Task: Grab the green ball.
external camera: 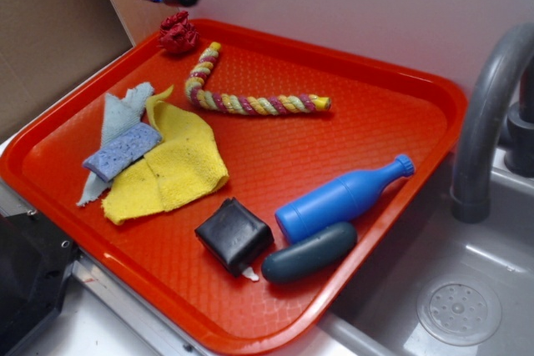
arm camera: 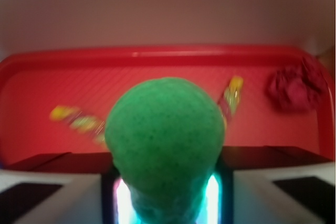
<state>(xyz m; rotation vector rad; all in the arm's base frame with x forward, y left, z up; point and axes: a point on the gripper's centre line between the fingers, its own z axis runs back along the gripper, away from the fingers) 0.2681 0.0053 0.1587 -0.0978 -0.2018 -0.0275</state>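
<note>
Holding 1 green ball [arm camera: 165,145] between closed-in jaws, gripper [arm camera: 165,198] raised above tray [arm camera: 68,59], red knot [arm camera: 296,85] ahead right, rope [arm camera: 231,95] beyond.

Kitchen: sink [external camera: 501,289], faucet [external camera: 484,122].

Ball [arm camera: 165,140]: green, finely speckled
Tray [external camera: 392,114]: orange-red, dotted texture
Rope [external camera: 250,99]: yellow, pink and green twists
Cloth [external camera: 179,164]: yellow
Sponge [external camera: 121,152]: blue-grey
Bottle [external camera: 338,199]: blue
Knot [external camera: 178,34]: dark red
Capsule [external camera: 310,253]: dark teal
</note>
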